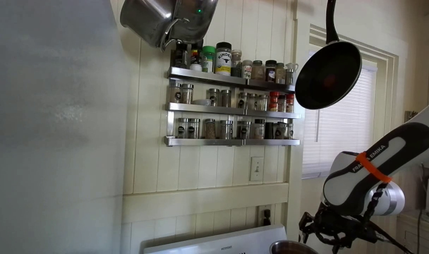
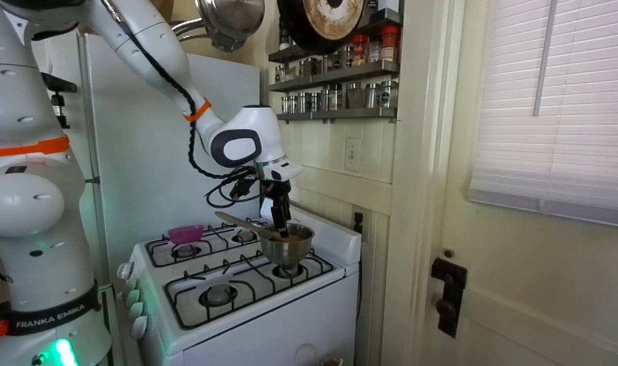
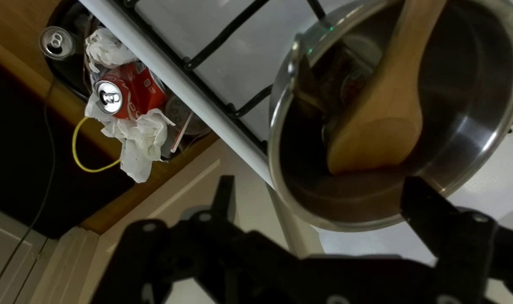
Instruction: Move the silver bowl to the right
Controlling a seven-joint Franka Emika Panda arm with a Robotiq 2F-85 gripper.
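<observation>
Wrist view: silver bowl [image 3: 446, 109] upper right on stove [image 3: 265, 50], wooden spoon [image 3: 379, 126] leaning inside. Pincer [image 3: 319, 188] lower centre, jaws spread wide; contact with bowl unclear.

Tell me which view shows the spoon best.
The wrist view: the spoon shows large, though cropped at the top, its head close up in the bowl. In an exterior view its handle juts from the bowl, its head hard to make out; elsewhere I can't find the spoon.

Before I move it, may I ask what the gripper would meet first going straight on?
Pointing down, the gripper would probably meet the silver bowl first, perhaps its rim; depth is unclear.
</observation>
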